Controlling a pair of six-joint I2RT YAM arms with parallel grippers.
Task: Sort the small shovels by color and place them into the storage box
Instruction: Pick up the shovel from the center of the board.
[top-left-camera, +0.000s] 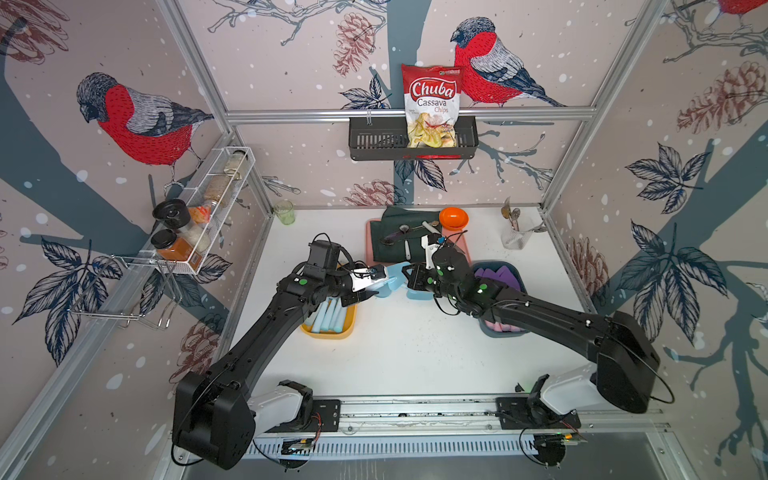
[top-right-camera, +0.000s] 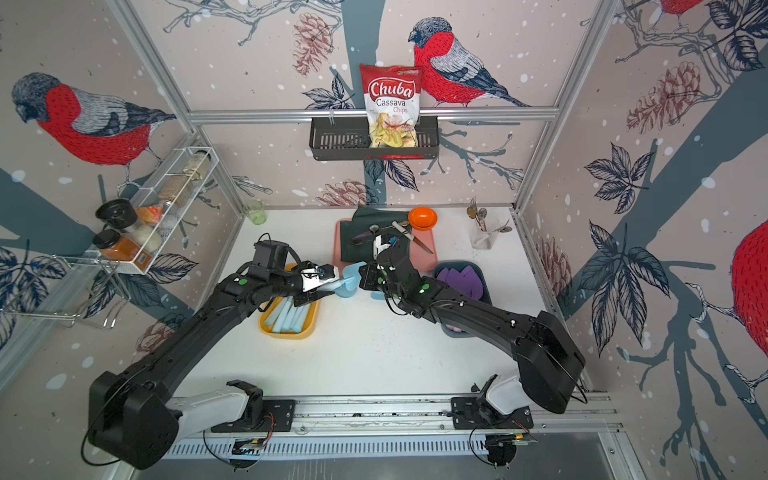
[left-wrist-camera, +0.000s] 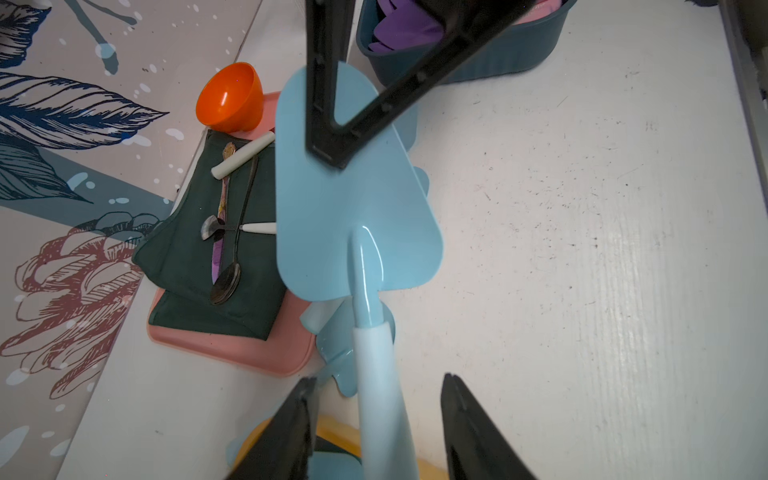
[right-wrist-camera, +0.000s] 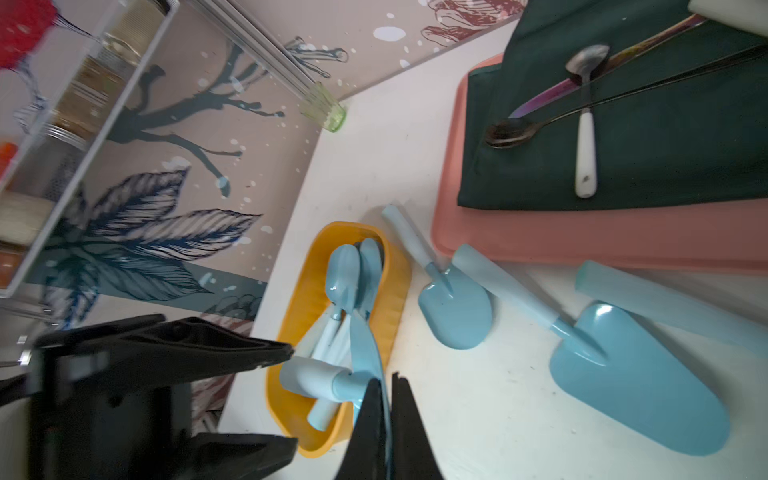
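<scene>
One light blue shovel (left-wrist-camera: 357, 199) in mid-air over the table (right-wrist-camera: 498, 424), between the arms. Right gripper (right-wrist-camera: 384, 395) pinched tight on its blade edge. Left gripper (left-wrist-camera: 379, 378) jaws stand apart either side of the handle, not touching. I count two loose blue shovels (right-wrist-camera: 453, 307) on the table, plus a third handle. Yellow box (right-wrist-camera: 291, 332): at least three blue. Dark blue box (left-wrist-camera: 498, 58): purple blades, count unclear.

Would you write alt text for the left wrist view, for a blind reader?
A light blue shovel fills the centre, its blade tip pinched by the shut right hand while the open left hand straddles its handle. Nearby are a pink tray bearing a dark green cloth with cutlery, an orange bowl and a dark blue box of purple shovels.
</scene>
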